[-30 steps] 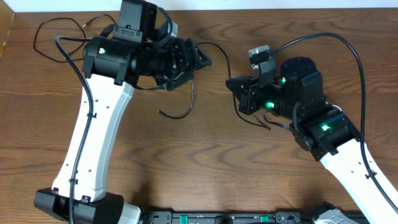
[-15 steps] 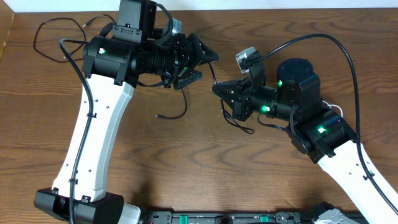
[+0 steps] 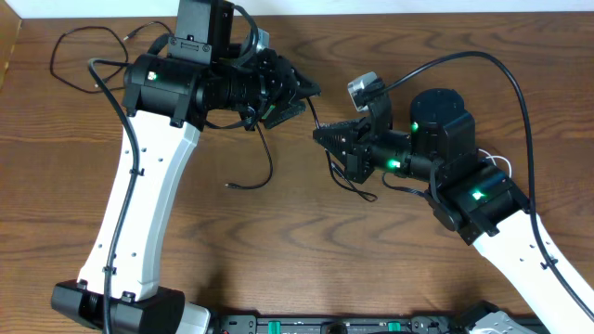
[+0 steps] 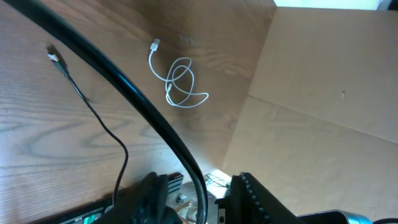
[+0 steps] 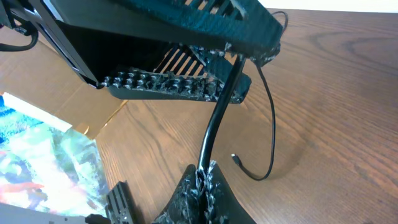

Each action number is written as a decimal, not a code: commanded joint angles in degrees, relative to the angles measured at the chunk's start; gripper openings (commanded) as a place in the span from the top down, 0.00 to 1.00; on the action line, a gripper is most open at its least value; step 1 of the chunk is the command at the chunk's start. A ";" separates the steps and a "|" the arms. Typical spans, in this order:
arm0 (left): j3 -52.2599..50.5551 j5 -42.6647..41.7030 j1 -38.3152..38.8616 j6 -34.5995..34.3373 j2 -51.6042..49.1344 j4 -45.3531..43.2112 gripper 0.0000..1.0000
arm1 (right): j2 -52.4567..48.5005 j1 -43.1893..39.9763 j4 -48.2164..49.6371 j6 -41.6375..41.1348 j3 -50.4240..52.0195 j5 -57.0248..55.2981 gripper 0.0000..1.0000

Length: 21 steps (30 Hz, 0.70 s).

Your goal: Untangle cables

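Note:
My right gripper [image 3: 321, 136] [image 5: 202, 179] is shut on a black cable [image 3: 270, 158] [image 5: 214, 124]. That cable rises taut to my left gripper [image 3: 299, 98] [image 4: 199, 200] and passes between its parted fingers. Its free end with a small plug hangs down to the table. A loop of black cord [image 3: 357, 190] lies under the right gripper. A second black cable [image 3: 52, 60] lies at the far left. A thin black cable [image 4: 93, 111] also shows in the left wrist view. The white cable [image 4: 180, 84] lies coiled alone, partly hidden by the right arm in the overhead view [image 3: 502, 163].
Both arms meet over the middle back of the wooden table [image 3: 278, 241]. Thick black arm cables [image 3: 520, 83] arc over the right arm. A cardboard wall [image 4: 323, 93] stands past the table's edge. A black rail [image 3: 353, 325] runs along the front edge.
My right gripper moved left and up toward the left gripper with the black cable. The left jaws narrowed. The cable's free end slid down and left.

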State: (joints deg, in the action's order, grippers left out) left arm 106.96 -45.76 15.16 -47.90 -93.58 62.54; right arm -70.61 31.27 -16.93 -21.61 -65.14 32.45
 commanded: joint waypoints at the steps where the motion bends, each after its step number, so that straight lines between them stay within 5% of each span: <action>1: 0.09 0.35 0.04 0.39 -0.72 -0.13 0.64 | 0.11 0.33 -0.04 1.05 -0.31 0.74 0.99; 6: 0.09 0.35 0.04 0.39 -0.72 -0.11 0.74 | 0.11 0.33 -0.20 1.05 -0.31 0.74 0.99; 21: 0.09 0.35 0.04 0.42 -0.72 -0.09 0.80 | 0.11 0.33 -0.22 1.05 -0.31 0.72 0.99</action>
State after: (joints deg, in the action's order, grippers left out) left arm 106.96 -45.74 15.16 -47.99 -93.58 62.54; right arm -70.61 31.27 -17.15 -21.61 -65.14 32.60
